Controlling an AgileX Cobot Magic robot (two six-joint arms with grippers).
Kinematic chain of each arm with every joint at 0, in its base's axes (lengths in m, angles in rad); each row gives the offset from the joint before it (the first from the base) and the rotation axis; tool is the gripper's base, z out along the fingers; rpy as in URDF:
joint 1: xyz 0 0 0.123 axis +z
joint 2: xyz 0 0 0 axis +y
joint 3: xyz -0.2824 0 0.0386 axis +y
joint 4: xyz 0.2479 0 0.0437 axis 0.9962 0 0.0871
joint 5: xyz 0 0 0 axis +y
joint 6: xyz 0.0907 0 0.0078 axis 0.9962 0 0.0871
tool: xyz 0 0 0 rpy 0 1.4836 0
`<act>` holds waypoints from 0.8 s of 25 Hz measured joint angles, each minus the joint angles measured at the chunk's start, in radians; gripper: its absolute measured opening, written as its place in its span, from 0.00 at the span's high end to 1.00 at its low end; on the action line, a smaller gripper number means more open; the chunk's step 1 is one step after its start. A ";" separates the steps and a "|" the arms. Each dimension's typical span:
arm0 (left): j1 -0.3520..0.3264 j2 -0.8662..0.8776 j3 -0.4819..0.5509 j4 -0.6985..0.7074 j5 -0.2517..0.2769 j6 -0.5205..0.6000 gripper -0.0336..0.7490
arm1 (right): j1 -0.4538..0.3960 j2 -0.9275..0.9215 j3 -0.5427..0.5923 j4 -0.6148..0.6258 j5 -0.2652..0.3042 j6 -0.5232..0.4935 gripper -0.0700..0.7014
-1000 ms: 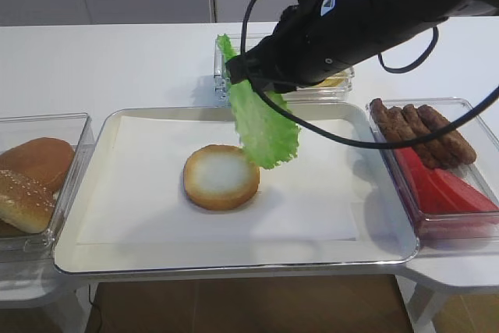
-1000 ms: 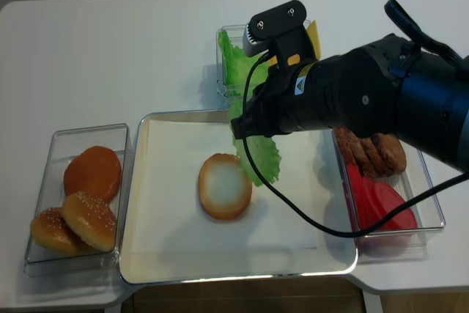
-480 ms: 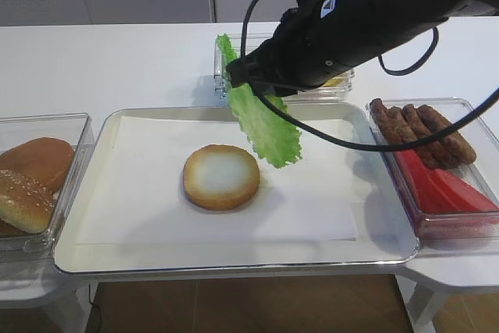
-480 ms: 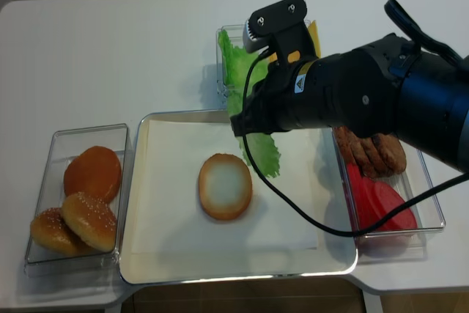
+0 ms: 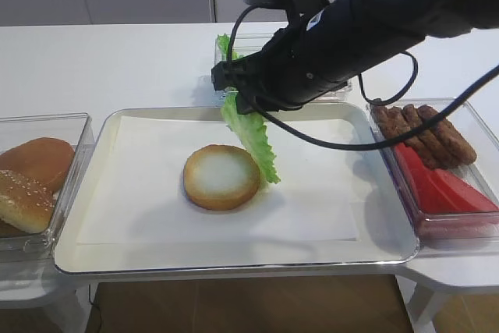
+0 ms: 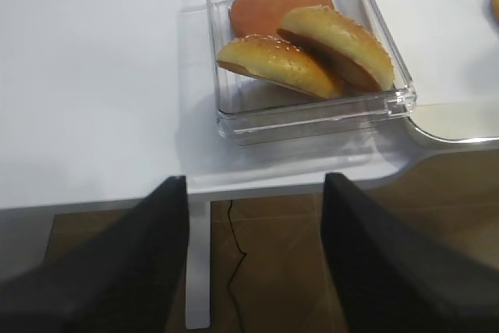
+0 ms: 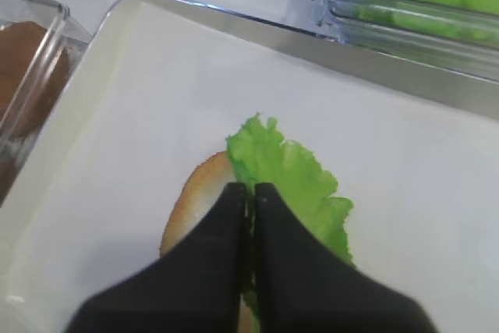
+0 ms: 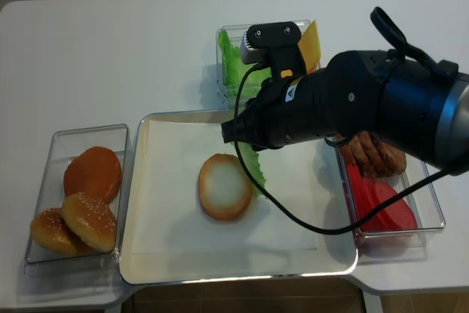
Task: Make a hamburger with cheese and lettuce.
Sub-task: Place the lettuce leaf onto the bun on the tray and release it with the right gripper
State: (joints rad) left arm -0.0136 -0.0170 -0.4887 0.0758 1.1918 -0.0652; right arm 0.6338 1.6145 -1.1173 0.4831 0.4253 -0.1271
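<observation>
The lettuce [image 5: 251, 139] hangs from our right gripper [image 7: 251, 193], pinched by its upper edge between jaws pressed tight together. The leaf droops down over the right rim of the hamburger [image 5: 221, 177], the flat bun half lying cut face up on the paper-lined tray [image 5: 86, 251]. In the right wrist view the leaf spreads just past the fingertips [image 7: 228, 200], over the bun's far side.

We judge it to be very light and floppy: it bends under its own weight and will likely swing as the arm travels. A thin frilly leaf tears readily, so a grip near the rim seems right, and we hold it there. Smooth and thin, it may slip or land folded when let go, so we would lower it until it drapes on the bun before opening.

The cheese [image 8: 308, 45] stands in the back container, beside more leaves. It looks stiffer and slick; an edge or corner seems the place to take it.

Our left gripper [image 6: 253, 259] is partly open and empty near the bun container [image 6: 312, 111].
</observation>
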 joint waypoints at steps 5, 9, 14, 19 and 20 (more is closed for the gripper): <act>0.000 0.000 0.000 0.000 0.000 0.000 0.44 | 0.000 0.006 0.000 0.114 0.002 0.000 0.87; 0.000 0.000 0.000 0.000 0.000 0.000 0.44 | 0.000 0.025 0.000 0.172 0.004 -0.002 0.87; 0.000 0.000 0.000 0.000 0.000 0.000 0.44 | 0.000 0.052 0.000 0.239 0.004 -0.042 0.87; 0.000 0.000 0.000 0.000 0.000 0.000 0.44 | 0.000 0.078 0.000 0.349 0.004 -0.114 0.87; 0.000 0.000 0.000 0.000 0.000 0.000 0.44 | 0.000 0.083 0.000 0.381 0.002 -0.138 0.87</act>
State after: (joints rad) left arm -0.0136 -0.0170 -0.4887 0.0758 1.1918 -0.0652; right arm 0.6338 1.6975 -1.1173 0.8643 0.4275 -0.2648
